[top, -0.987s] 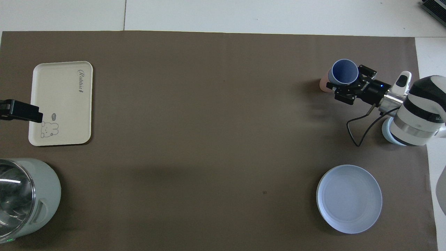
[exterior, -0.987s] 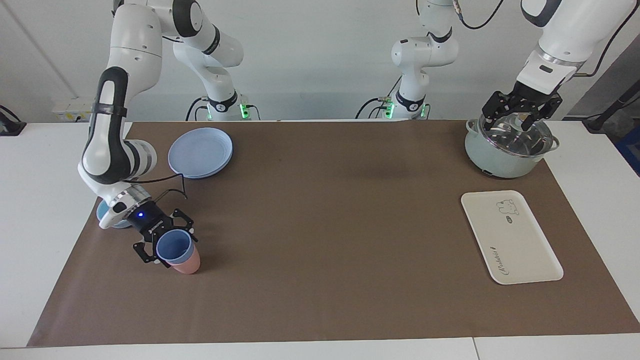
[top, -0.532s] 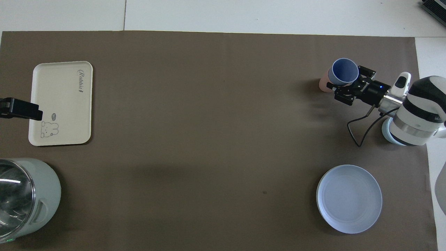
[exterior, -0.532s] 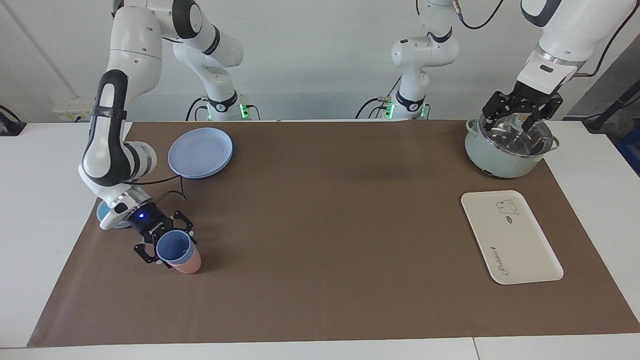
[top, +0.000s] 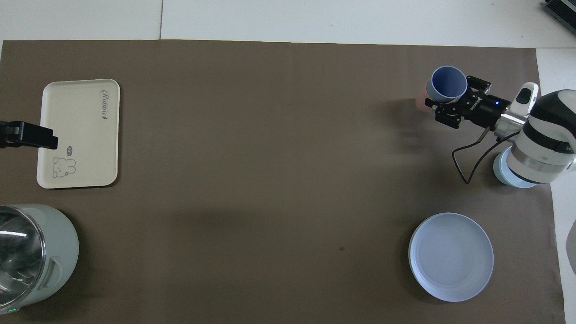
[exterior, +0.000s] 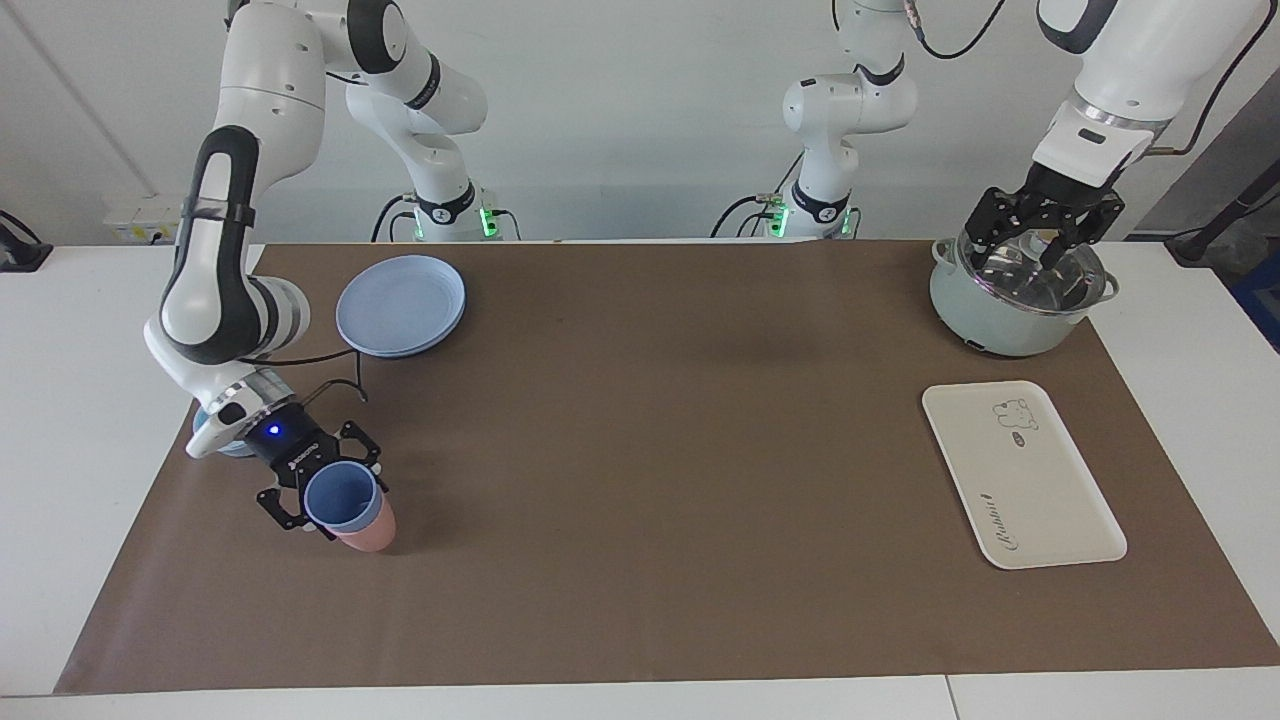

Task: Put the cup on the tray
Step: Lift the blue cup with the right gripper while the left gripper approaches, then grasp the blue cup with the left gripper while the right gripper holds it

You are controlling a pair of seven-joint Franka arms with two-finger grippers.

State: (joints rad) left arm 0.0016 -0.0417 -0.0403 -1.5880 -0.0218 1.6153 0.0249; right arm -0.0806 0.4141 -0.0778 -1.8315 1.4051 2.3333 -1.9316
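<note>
We see the right end effector at the right arm's end of the counter, its fingers gripping the blue cup by its sides, mouth tilted up and away from the wrist. The cup sits just above a salmon-pink cup; we cannot tell whether the two touch. In the overhead view the blue cup lies at about ten o'clock from the end effector's black body, with the pink cup showing at its nine o'clock edge.

A light-blue bowl rests under the right arm's forearm, at roughly four o'clock from the cup in the overhead view. The round blue plate lies nearer to the robots, at six o'clock from the cup in that view.

The cream tray with its bear drawing lies flat at the left arm's end of the counter, well apart from the cup, with nothing on it.

The left end effector hangs over the cream tray, its fingers spread. In the facing view the pale green pot sits at twelve o'clock from the tray, nearer to the robots.
</note>
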